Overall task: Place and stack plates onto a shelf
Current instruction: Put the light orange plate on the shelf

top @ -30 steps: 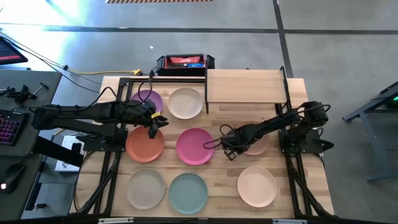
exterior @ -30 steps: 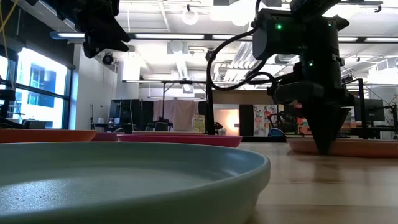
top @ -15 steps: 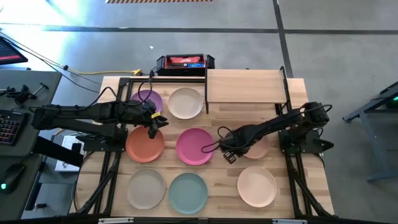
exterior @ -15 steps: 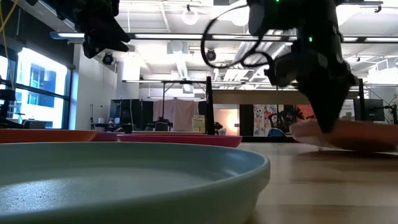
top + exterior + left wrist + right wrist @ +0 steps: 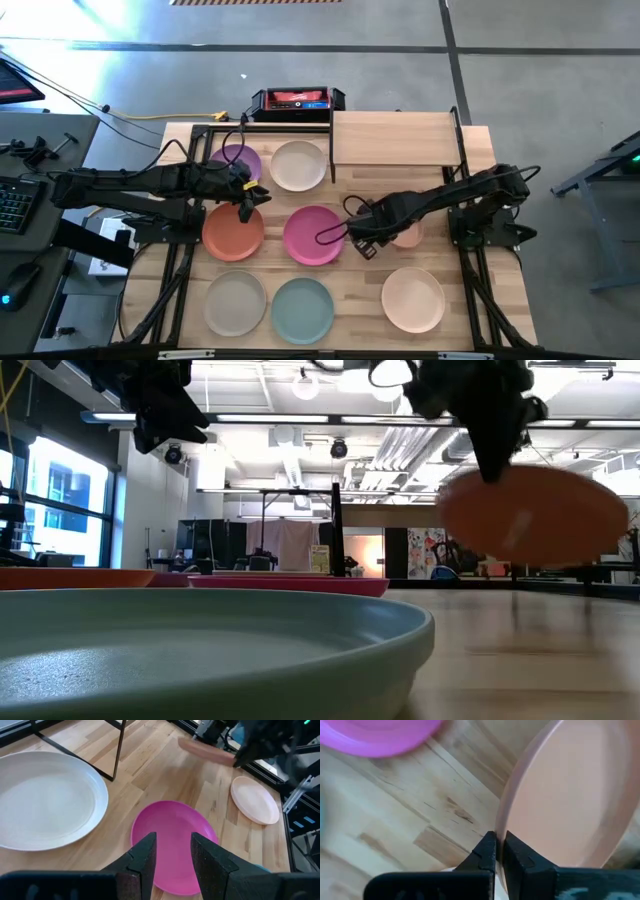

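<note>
The right gripper (image 5: 495, 851) has its fingers (image 5: 484, 847) clenched on the rim of the tan-brown plate (image 5: 570, 795), which stretches away ahead of them, lifted clear of the counter (image 5: 520, 660) and tilted, as the low view shows (image 5: 525, 515). Beyond those fingers and off to one side lies the pink plate (image 5: 380, 735), flat on the wood. From above, this gripper (image 5: 365, 240) sits between the pink plate (image 5: 314, 235) and the plate it holds (image 5: 408, 233), with the peach plate (image 5: 412, 298) nearer the front edge. The left gripper (image 5: 170, 852) hangs over the counter with its fingers (image 5: 145, 855) released and nothing between them; just past them lies the pink plate (image 5: 175, 845), the cream-white plate (image 5: 45, 800) to one side, the peach plate (image 5: 254, 800) farther off. The shelf (image 5: 395, 138) stands at the back of the counter, well apart from both sets of fingers
</note>
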